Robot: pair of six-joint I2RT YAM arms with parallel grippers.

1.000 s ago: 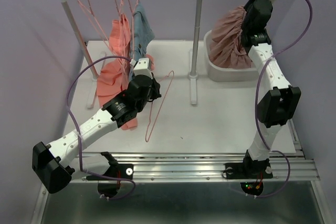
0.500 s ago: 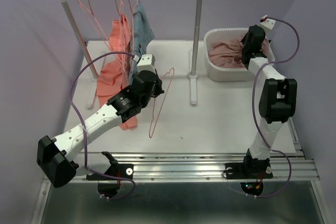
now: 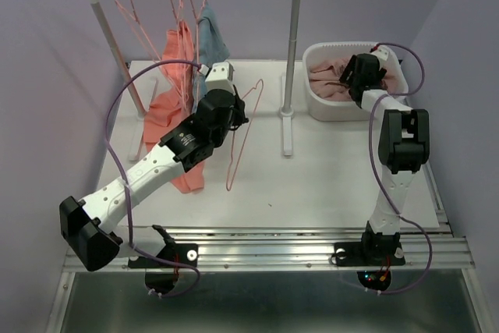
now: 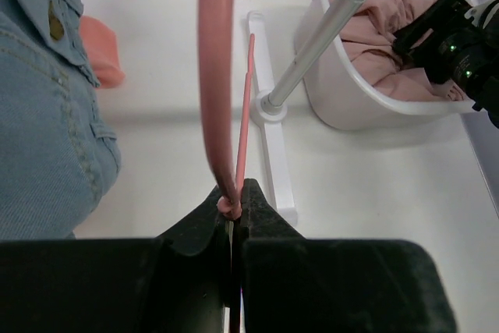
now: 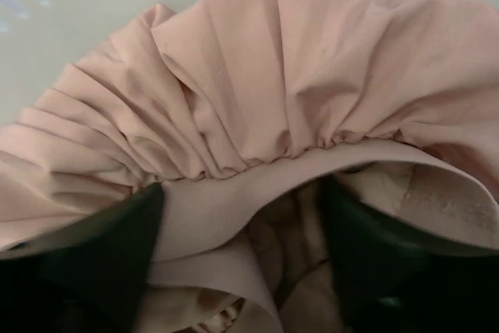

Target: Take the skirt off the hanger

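Observation:
The dusty-pink skirt lies bunched in the white basket at the back right, its gathered waistband filling the right wrist view. My right gripper is down in the basket, open, its fingers either side of the loose waistband. The bare pink hanger hangs free of the skirt, left of the rack's post. My left gripper is shut on the hanger's wire, with the jaws pinched together on it.
A white clothes rack stands across the back, its foot on the table. On its rod hang an orange garment, a denim garment and empty pink hangers. The denim is close on my left gripper's left.
My right arm came down from above the basket, lowered the skirt into it and opened its jaws. My left arm carried the hanger slightly up and toward the rack.

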